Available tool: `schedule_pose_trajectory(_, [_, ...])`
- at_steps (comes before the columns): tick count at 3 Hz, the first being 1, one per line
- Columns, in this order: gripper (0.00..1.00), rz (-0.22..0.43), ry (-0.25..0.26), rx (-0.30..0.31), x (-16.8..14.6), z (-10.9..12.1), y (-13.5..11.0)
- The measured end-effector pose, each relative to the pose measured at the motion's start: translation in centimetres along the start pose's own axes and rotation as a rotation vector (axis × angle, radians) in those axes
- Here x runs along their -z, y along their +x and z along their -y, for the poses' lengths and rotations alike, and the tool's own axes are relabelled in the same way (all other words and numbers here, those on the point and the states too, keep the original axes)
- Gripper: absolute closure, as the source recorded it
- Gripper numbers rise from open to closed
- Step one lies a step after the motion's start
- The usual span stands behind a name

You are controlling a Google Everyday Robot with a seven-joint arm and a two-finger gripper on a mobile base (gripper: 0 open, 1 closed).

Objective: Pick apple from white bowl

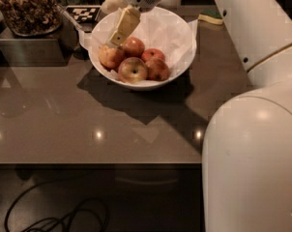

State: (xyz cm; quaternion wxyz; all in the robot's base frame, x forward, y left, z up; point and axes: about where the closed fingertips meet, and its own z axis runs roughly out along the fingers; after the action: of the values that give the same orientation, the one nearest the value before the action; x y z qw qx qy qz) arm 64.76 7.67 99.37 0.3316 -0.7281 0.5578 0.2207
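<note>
The white bowl (177,64), lined with crumpled white paper, stands on the dark table toward the back. It holds several apples. The pale yellow-orange apple (110,57) lies at the bowl's left. A yellow-red apple with a stem dimple (133,70) lies in front, and darker red apples (155,69) sit to the right. My gripper (115,33) reaches down into the bowl from above. It is open, and one pale finger (123,27) ends just above the pale apple's upper right, next to a red apple (133,46). It holds nothing.
A clear container of nuts (25,6) sits on a metal box (32,50) at the back left. A checkered tag (83,13) lies beside it. A yellow-green sponge (211,17) is at the back right. My white arm and body (252,149) fill the right side. Cables (54,216) lie on the floor below the table edge.
</note>
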Motion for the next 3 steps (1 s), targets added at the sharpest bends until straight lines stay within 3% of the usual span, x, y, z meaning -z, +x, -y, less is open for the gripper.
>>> schedule_pose_trajectory(1, [0.3, 0.006, 0.002, -0.014, -1.0, 0.7, 0.6])
schedule_pose_trajectory(2, [0.23, 0.007, 0.003, -0.037, -1.5, 0.9, 1.5])
schedule_pose_trajectory(3, [0.24, 0.016, -0.011, -0.061, -2.3, 0.6, 2.1])
